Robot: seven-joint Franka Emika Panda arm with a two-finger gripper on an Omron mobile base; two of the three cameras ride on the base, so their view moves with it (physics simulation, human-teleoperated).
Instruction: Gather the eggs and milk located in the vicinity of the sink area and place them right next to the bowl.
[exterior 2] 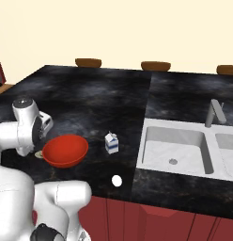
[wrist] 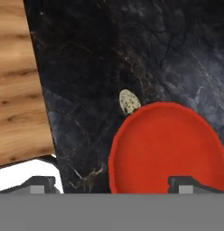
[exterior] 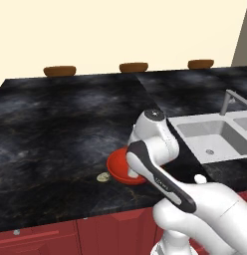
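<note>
Though the milk shows no readable writing, the pincer hangs open, gripping nothing.

Bowl on bench, near front edge, left of sink. Speckled egg on bench, touching or just beside bowl rim, on side away from sink. Milk carton upright between bowl and sink, apart from both. White egg nearer front edge, before carton. Faucet behind basin. Three wooden shapes along far edge of bench.
</note>
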